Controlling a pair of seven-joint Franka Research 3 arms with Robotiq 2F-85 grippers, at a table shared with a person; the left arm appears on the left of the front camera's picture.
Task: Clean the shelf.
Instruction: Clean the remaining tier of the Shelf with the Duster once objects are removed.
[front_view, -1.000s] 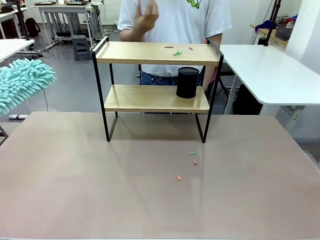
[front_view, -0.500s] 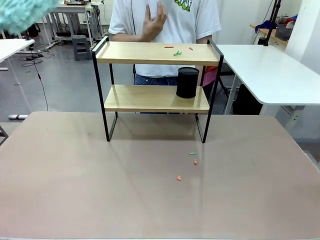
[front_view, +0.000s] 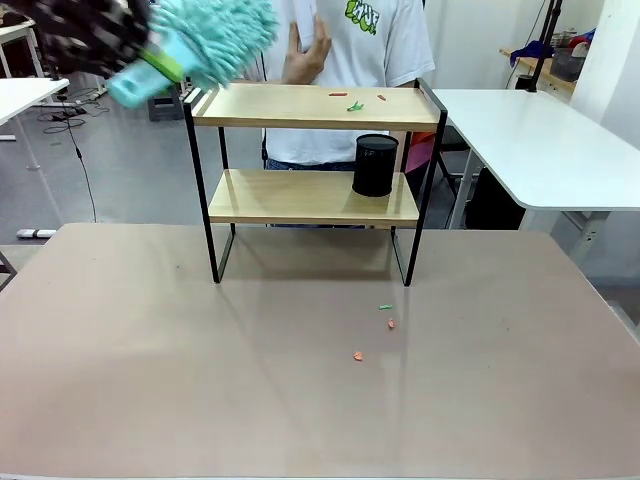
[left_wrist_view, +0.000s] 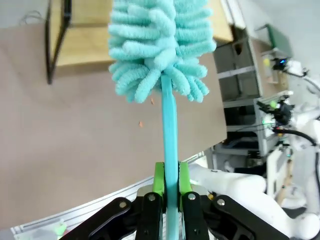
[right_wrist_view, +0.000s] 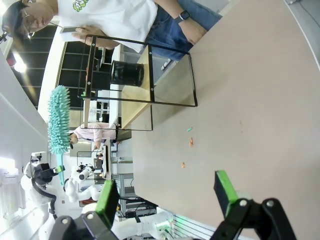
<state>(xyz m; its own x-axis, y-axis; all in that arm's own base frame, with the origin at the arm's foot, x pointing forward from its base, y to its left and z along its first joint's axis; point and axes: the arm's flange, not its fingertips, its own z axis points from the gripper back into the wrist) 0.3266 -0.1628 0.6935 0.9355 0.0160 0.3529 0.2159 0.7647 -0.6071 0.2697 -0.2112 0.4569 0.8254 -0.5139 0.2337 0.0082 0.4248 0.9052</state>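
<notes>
1. Left fingers (left_wrist_view: 159, 177) are clamped on the thin teal handle (left_wrist_view: 170, 130) of a fluffy teal duster (left_wrist_view: 160, 45), green pads pressed to both sides. The handle's lower end sticks out past the fingers.
2. In the front view the left fingers (front_view: 160, 62) are motion-blurred at the top left, and the arm is just a dark smear. The duster (front_view: 215, 35) is up in the air beside the shelf's top-left corner. Can't tell if it touches the frame.
3. Right fingers (right_wrist_view: 225, 192) are spread wide apart and hold nothing, hanging over the desk (right_wrist_view: 240, 100).
4. The shelf (front_view: 270, 105) stands on the far middle of the desk (front_view: 150, 350). A black cup (front_view: 375, 165) sits at the right of the lower board.
5. The top board has small scraps (front_view: 355, 105) right of centre, red and green, too small to identify.
6. Three more scraps (front_view: 391, 323) lie on the desk in front of the shelf's right leg.
7. In the left wrist view the shelf (left_wrist_view: 80, 45) is cut off by the top edge and partly covered by the duster head.
8. The person's hand (front_view: 305, 50) is raised behind the top board. The rest of the person is partly hidden by the shelf.
9. The right wrist view is rolled sideways and shows the shelf (right_wrist_view: 140, 75), the cup (right_wrist_view: 126, 73) and the duster (right_wrist_view: 59, 120) far off.
</notes>
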